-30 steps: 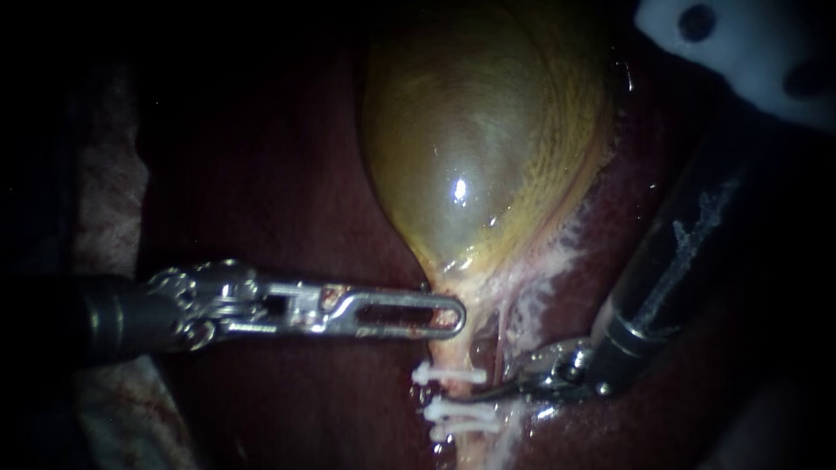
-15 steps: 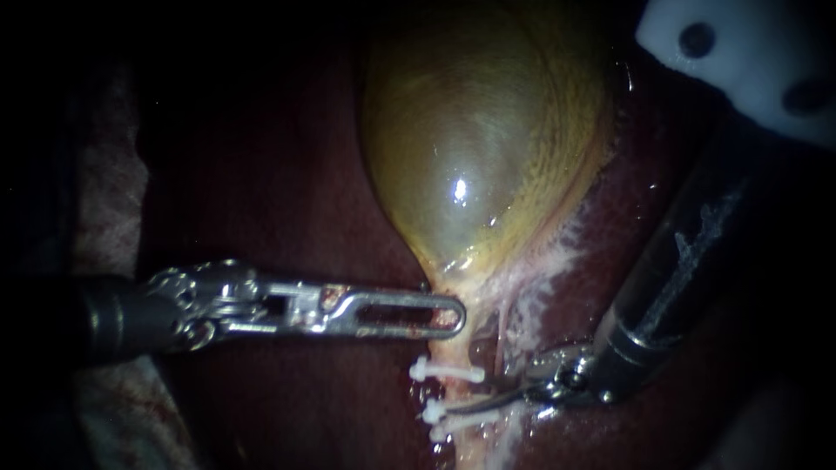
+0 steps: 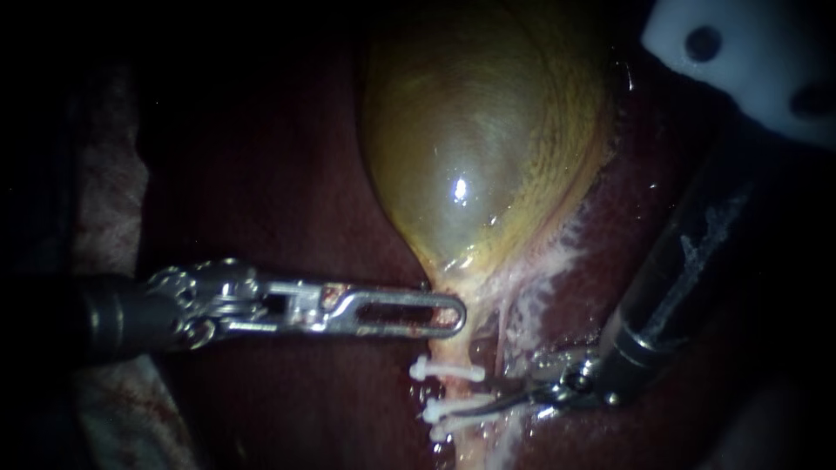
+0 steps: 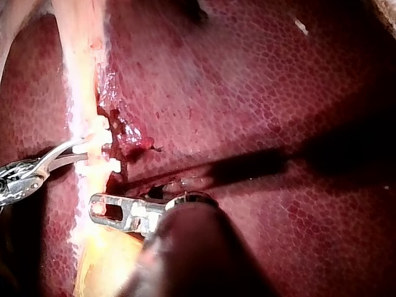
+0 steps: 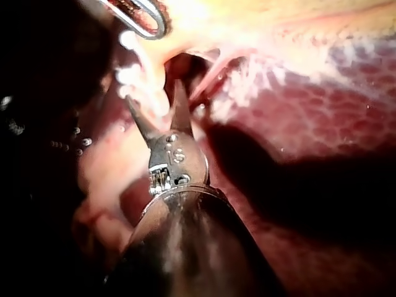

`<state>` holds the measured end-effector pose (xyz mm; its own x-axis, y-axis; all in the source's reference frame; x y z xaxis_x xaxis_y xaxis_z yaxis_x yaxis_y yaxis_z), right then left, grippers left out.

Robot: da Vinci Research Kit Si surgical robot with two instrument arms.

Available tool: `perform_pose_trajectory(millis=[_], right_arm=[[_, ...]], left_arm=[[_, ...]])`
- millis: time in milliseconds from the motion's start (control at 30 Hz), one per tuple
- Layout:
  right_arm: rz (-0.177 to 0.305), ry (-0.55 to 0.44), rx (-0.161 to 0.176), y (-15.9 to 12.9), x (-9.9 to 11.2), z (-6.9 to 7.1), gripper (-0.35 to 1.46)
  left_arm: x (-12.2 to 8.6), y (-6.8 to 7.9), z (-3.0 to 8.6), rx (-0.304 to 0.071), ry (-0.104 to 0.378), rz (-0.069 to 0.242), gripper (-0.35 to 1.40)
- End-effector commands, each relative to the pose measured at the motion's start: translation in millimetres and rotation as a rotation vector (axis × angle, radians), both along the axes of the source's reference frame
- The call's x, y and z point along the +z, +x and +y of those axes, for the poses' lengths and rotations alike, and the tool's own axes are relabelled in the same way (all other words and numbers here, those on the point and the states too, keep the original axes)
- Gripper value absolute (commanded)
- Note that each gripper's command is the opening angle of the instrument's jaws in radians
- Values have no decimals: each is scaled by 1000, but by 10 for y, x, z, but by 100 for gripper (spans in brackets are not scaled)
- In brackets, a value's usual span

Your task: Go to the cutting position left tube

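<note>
Two jaws of my right instrument stand apart around the left tube, between its clips at 6 o'clock of the gallbladder, apparently lining up the cut, while my left instrument, clamped on the gallbladder's neck, holds it taut.

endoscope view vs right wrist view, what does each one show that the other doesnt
Only the endoscope view: the whole gallbladder, the left instrument along its full length, and a white piece at the upper right. Clearer in the right wrist view: the right instrument's two blades spread apart with the pale tube between them; the endoscope sees one in front of the tube and one behind. Both: the white clips on that tube, the left instrument's looped tip, and the liver.
</note>
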<state>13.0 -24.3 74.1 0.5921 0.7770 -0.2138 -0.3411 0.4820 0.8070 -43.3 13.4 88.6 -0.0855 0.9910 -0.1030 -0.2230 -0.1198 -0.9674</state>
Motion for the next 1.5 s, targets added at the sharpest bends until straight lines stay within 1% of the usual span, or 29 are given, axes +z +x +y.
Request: perform_pose_trajectory(millis=[33,267,467,600,733,867,1000,1200,1500], right_arm=[[4,0,1,-2,-1,0,114],[14,-2,0,-20,-8,-2,113],[27,-2,2,-33,-15,-4,109],[33,-9,1,-40,-19,-5,108],[32,-30,4,-48,-22,-5,109],[34,-40,6,-54,-24,-5,109],[36,-53,4,-56,-24,-5,109],[38,-57,1,-56,-24,-5,109],[40,-62,-2,-56,-24,-5,108]], left_arm=[[2,-1,1,-2,0,2,-35],[14,-8,7,-8,-4,6,-35],[28,-19,9,-14,-11,10,-35],[40,-30,7,-22,-19,16,-35],[53,-45,3,-18,-23,9,-35],[66,-56,-2,-8,-28,11,-35],[74,-60,-3,-5,-32,13,-35],[84,-60,-5,0,-37,18,-35],[85,-60,-5,0,-38,18,-35]])
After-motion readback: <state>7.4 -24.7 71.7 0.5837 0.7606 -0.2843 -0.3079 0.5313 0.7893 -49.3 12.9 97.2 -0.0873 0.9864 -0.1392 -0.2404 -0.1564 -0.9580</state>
